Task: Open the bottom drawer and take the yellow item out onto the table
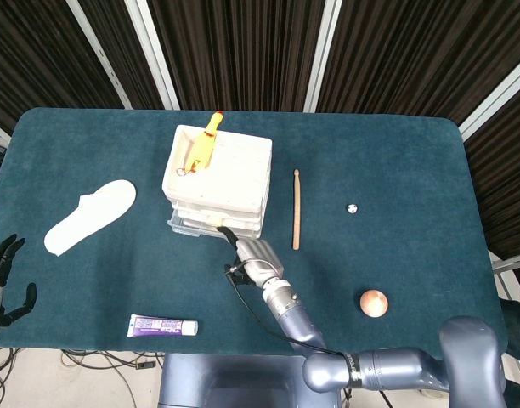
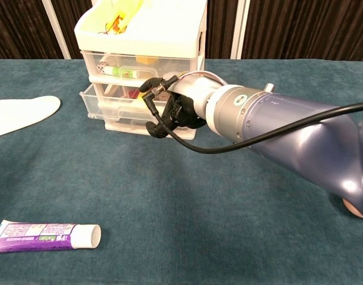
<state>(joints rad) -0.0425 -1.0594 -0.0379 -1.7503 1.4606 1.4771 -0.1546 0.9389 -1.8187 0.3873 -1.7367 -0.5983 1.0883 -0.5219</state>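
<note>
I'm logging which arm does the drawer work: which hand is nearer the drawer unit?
Right. The right hand is at the front of the drawer unit, fingers reaching its lower drawers. The left hand hangs far off at the table's left edge.

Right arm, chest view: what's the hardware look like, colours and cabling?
Glossy blue-grey right arm with a silver metallic wrist cuff. The right hand is black and silver with dark fingers. A black cable loops from the hand along the arm.
</note>
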